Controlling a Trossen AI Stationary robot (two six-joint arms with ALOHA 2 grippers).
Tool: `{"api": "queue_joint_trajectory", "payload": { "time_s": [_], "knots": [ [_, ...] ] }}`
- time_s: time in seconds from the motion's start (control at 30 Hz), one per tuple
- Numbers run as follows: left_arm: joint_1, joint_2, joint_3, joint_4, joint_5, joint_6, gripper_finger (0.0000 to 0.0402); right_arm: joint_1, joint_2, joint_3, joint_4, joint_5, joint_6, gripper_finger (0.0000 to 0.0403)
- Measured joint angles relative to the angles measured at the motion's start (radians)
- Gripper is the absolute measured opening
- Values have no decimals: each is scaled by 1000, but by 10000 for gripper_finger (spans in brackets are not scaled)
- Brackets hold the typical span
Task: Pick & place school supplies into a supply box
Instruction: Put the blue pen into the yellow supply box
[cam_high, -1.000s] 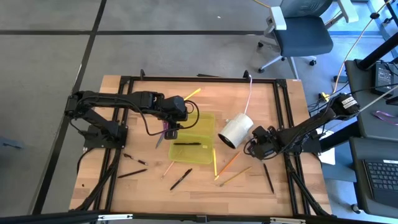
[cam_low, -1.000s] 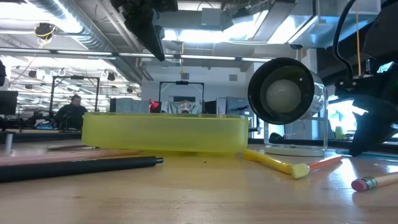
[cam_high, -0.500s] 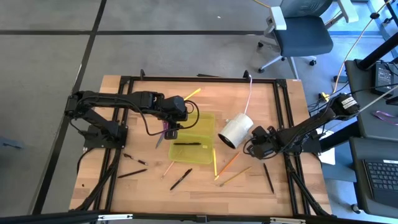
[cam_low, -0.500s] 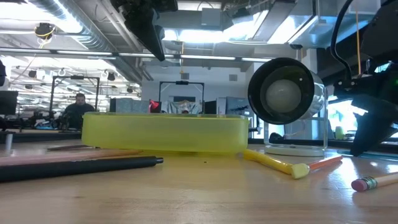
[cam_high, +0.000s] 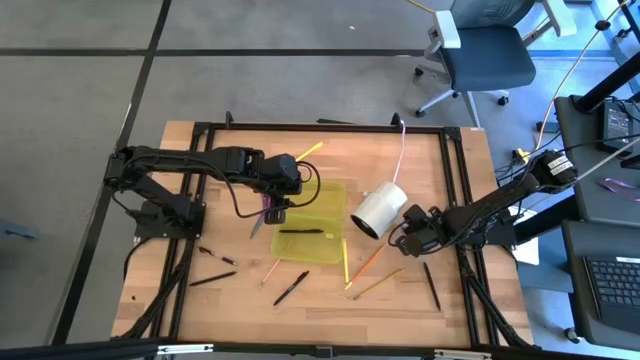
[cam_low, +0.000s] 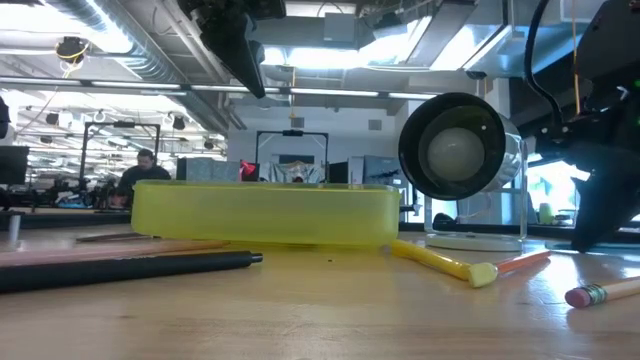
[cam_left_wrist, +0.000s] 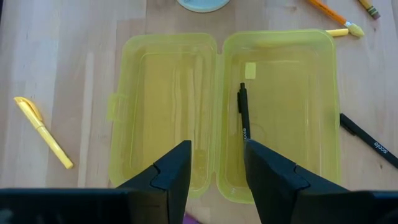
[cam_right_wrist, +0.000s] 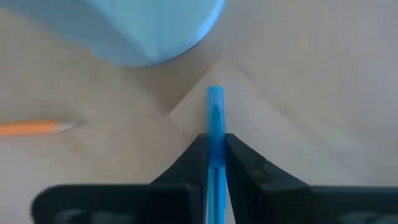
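High view: hovering over the supply box (cam_high: 312, 223) at table centre, left gripper (cam_high: 277, 214); reaching low, right gripper (cam_high: 408, 240) at four o'clock of it.

Left wrist view: parting over the box, empty fingers (cam_left_wrist: 173, 174); black pen (cam_left_wrist: 244, 112) inside.

Right wrist view: pinching a blue pen (cam_right_wrist: 214, 134) — light, stiff, slick, judged best gripped mid-shaft.

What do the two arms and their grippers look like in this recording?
Both are slim dark arms of jointed segments. The left arm carries a black cable looping down beside its wrist; its gripper has two broad, dark, angular fingers with faceted faces. The right arm has a lighter patch near its base joint; its gripper has dark fingers tapering to narrow tips. No lettering is legible on either.
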Motion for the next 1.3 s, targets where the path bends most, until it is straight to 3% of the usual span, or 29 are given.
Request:
{"api": "queue_joint_trajectory", "payload": {
  "time_s": [0.37, 0.53, 0.6, 0.8, 0.9, 0.97, 1.07, 1.13, 1.3],
  "knots": [
    [0, 0, 0, 0, 0, -25, 141, 47, 0, 155, -5, -264, -29, 43],
    [0, 0, 0, 1, 2, -25, 141, 100, -1, 326, -16, -272, -64, 43],
    [0, 0, -1, 34, 33, -25, 141, 110, -1, 416, -16, -203, -123, 44],
    [-15, 0, -1, 365, 326, 64, 141, 93, -3, 663, 66, 271, -580, 44],
    [-28, 5, 0, 524, 395, 66, 141, 78, -3, 743, 232, 489, -856, 44],
    [-38, 11, -1, 615, 391, 65, 141, 69, -4, 766, 392, 552, -1048, 44],
    [-52, 37, -11, 760, 387, 57, 141, 54, -2, 760, 681, 538, -1327, 44],
    [-61, 67, -11, 878, 387, 38, 141, 34, -2, 740, 849, 457, -1447, 44],
    [-74, 127, -11, 1077, 374, -1, 141, -10, 17, 719, 1033, 259, -1551, 44]
  ]
}}
